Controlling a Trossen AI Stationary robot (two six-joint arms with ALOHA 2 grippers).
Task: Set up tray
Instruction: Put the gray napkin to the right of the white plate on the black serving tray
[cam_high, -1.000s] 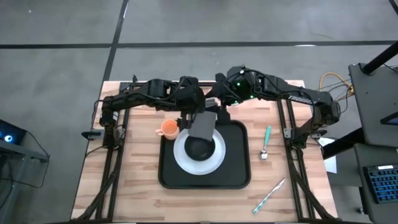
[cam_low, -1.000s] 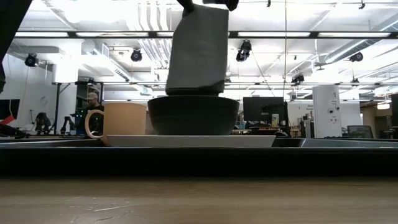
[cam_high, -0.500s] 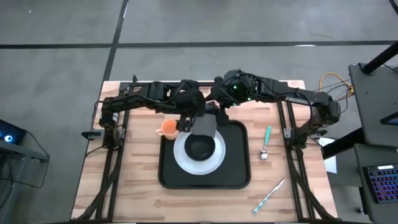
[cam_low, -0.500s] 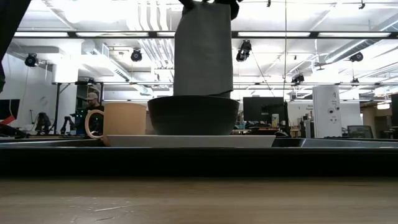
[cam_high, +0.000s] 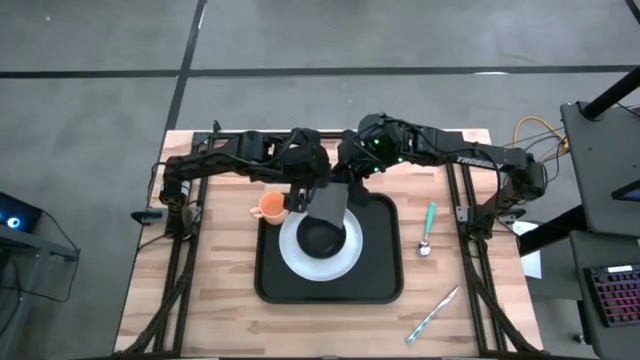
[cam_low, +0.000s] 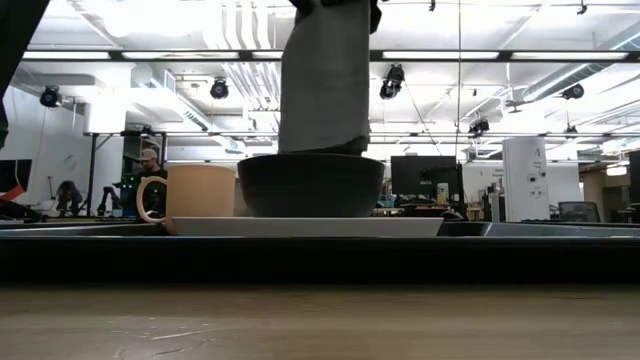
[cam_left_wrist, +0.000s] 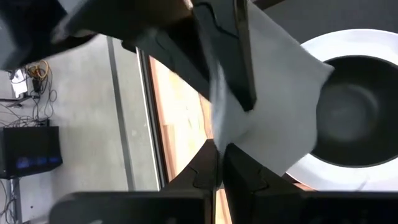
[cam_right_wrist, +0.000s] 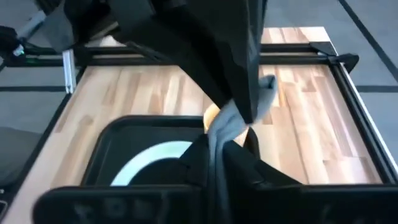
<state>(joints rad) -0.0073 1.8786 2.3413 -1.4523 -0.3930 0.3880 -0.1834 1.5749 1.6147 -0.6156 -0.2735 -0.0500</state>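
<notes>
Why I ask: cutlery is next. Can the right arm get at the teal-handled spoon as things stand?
Probably not yet: the right end effector is shut on the grey cloth over the bowl. The spoon lies clear on the table beside the tray, on the right arm's side.

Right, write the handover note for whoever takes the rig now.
Left gripper: shut on the grey cloth, holding it up over the bowl.
Right gripper: shut on the cloth's top edge, beside the left one.
Tray: mid-table, carrying the plate with the bowl on it.
Cup: at the tray's far left corner; whether on or off the tray, cannot tell.
Spoon and another utensil lie on the table right of the tray.
Done: plate, bowl.
Left: place the cloth, probably the utensils.
</notes>
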